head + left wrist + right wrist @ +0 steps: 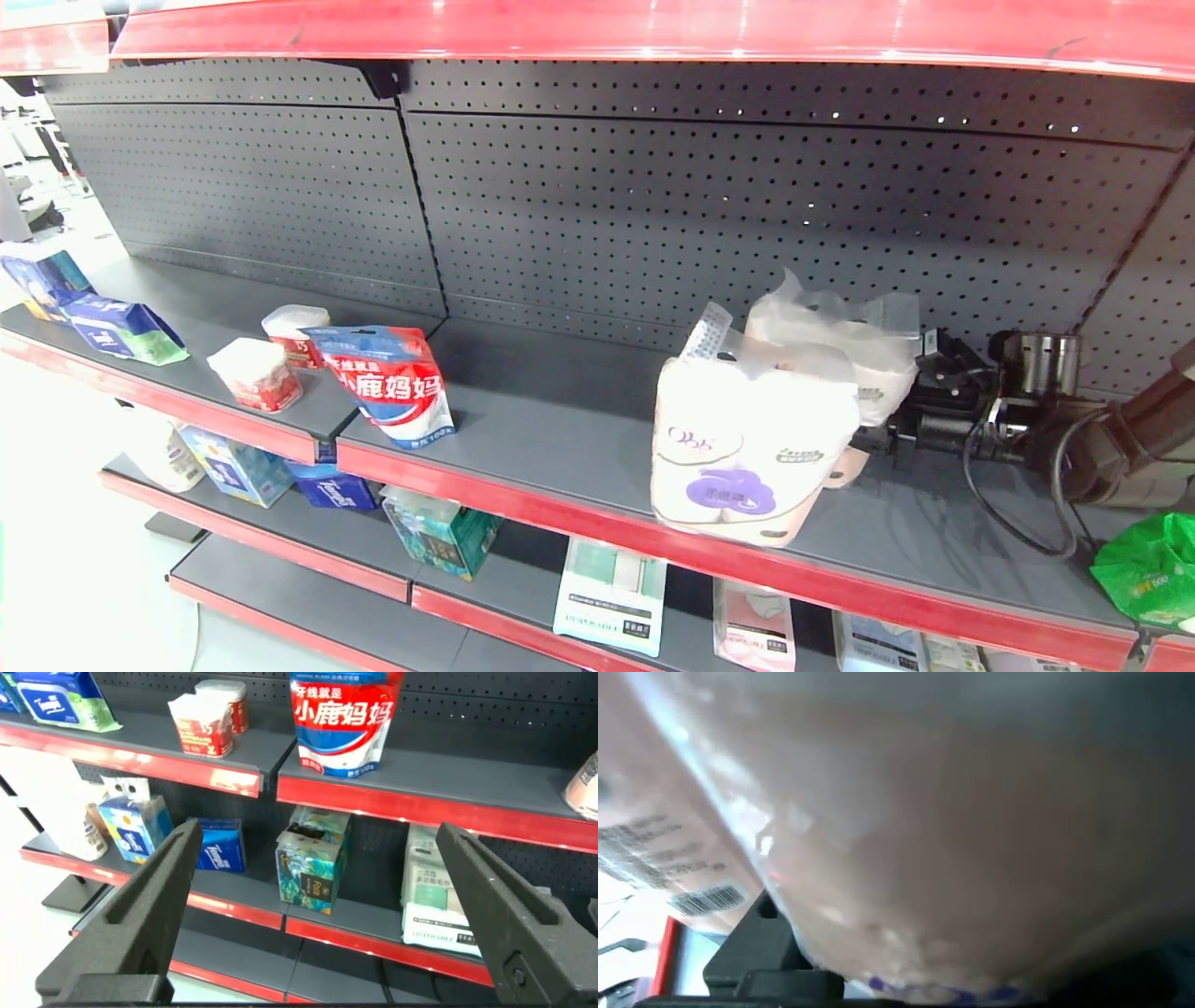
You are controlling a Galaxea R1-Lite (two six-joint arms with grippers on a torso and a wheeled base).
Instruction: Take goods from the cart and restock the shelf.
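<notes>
Two wrapped toilet roll packs stand on the grey shelf board (560,429): a front pack (747,439) with purple print near the red edge, and a rear pack (840,341) close behind it. My right gripper (898,397) comes in from the right at the rear pack and is shut on it. In the right wrist view the pack's plastic wrap (952,812) presses up against the camera, with one dark finger (752,952) beside it. My left gripper (318,826) hangs open and holds nothing, out in front of the lower shelves.
On the same board to the left are a red, white and blue pouch (392,383), two small tubs (257,373) and blue tissue packs (121,327). A green bag (1148,565) lies at the far right. Boxes (313,859) and packets stand on the lower shelves.
</notes>
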